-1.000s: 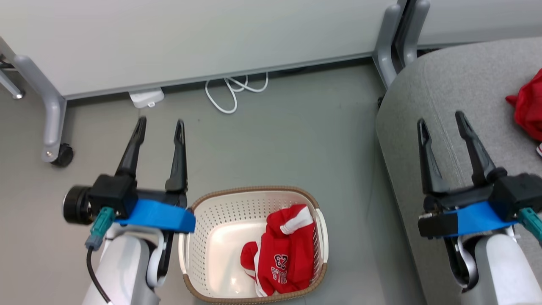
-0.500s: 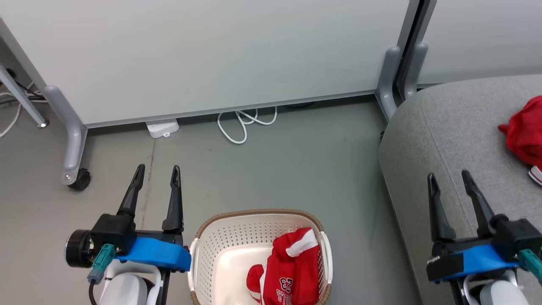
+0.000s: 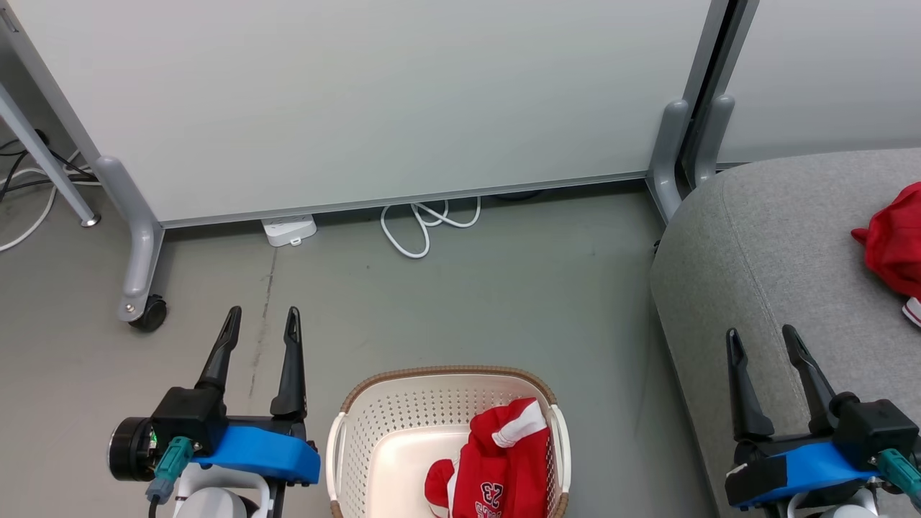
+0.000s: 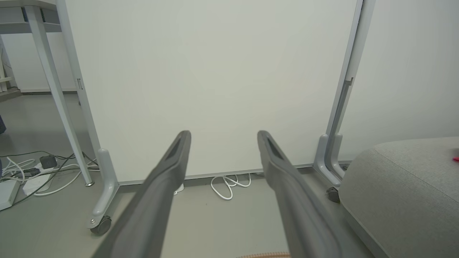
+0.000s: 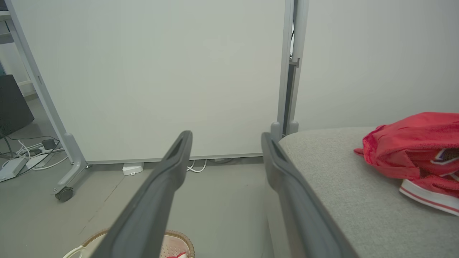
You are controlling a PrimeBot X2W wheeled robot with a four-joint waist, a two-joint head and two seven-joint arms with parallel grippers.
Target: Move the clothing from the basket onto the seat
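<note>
Both hands are released and empty. The left gripper (image 3: 262, 314) hangs over the bare grey floor (image 3: 468, 302) with its two long dark fingers (image 3: 290, 360) spread, and the right gripper (image 3: 760, 332) hangs spread the same way over the left edge of the large grey fabric-upholstered seat (image 3: 755, 244). One soft red garment with white stripe trim (image 3: 892, 237) already lies on that seat toward its right, well apart from the right gripper. The other red garment (image 3: 504, 467), a bunched heap with a white-striped band at its far end, sits in the cream-white perforated plastic basket with a brown woven-look rim (image 3: 388, 424). It is pressed against the basket's right wall, and the left half of the basket's bottom is bare. The basket stands on the floor between the two arms, and the heap lies behind both sets of fingertips, toward the robot's body: right and back from the left gripper, left and back from the right. Its long axis runs away from the robot, along that right wall. The left gripper's blue-banded base (image 3: 259, 446) is just beside the basket's left rim, so I judge the left arm handier, though it must reach across. The number 23 reads upside down on the heap; the lettering beneath is cut by the picture's edge and is illegible.
</note>
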